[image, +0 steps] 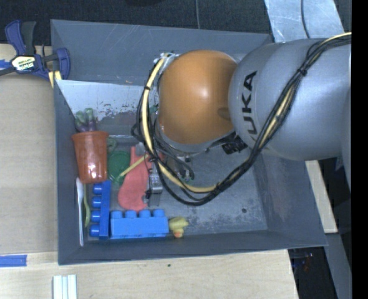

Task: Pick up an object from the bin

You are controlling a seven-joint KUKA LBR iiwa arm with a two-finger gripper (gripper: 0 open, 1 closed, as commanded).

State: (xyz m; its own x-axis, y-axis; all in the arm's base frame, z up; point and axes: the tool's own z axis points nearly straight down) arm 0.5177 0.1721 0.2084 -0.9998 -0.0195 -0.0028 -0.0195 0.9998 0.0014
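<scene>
Crowding the lower-left corner of the bin [252,204], the things leave its right-hand floor bare, so I have room there. The pink flat lump [131,189] lies between a green piece [117,164] and the hand [153,182], just above the long blue brick [138,223]. The hand sits right against the lump's edge; I cannot tell how far it is open.

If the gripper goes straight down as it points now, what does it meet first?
Probably the pink-red flat piece in the lower left of the bin, beside the gripper. Depth is unclear, so it might meet the floor next to it instead.
</scene>
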